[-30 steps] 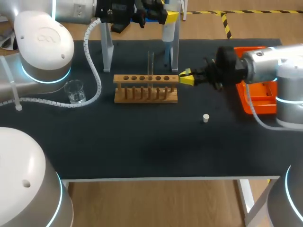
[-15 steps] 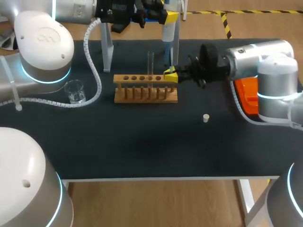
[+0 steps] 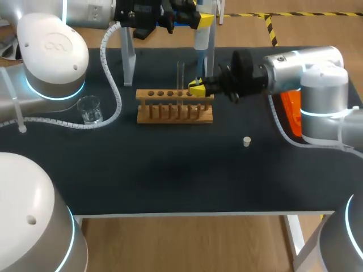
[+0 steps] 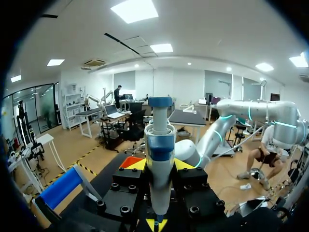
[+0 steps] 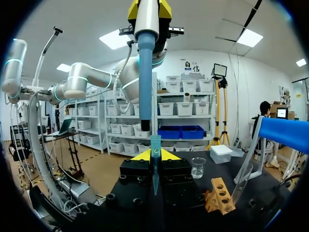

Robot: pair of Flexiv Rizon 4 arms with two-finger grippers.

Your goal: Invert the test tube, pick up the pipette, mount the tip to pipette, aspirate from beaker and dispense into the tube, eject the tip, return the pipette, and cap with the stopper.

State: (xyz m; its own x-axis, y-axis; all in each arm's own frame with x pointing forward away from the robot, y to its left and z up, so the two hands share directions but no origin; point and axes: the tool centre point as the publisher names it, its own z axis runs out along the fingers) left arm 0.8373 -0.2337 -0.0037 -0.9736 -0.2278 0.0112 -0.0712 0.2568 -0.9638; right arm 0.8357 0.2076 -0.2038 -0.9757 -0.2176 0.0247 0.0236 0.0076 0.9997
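Nearest us the stopper (image 3: pixel 247 141) lies on the surface (image 3: pixel 170 170); beyond, the rack (image 3: pixel 174 105) holds the upright test tube (image 3: pixel 180 73), our right pincer (image 3: pixel 197 88) beside it gripping the tip (image 5: pixel 155 164); farthest, our left pincer (image 4: pixel 160 166) is clamped on the pipette (image 4: pixel 159 140)

With the wooden rack (image 3: pixel 174 105) as the dial's centre in the head view, the dark surface (image 3: pixel 170 175) lies open from 4 through 6 to 8 o'clock. Only a small white stopper (image 3: pixel 247 141) at 4 interrupts it. At 9 stands a glass beaker (image 3: pixel 89 109), with a ribbed white cable (image 3: pixel 117 93) curving between it and the rack. At 12 a test tube (image 3: pixel 180 76) rises from the rack, with the clear stand (image 3: pixel 129 62) behind it. Your right pincer (image 3: pixel 197 88), clamped on a pipette tip (image 5: pixel 154 164), crowds the rack's 1 o'clock corner. Its arm fills 2 to 3, hiding part of the orange tray (image 3: pixel 290 112). Your left pincer (image 4: pixel 160 165), gripping the pipette (image 4: pixel 159 140), hangs over the stand at 12.
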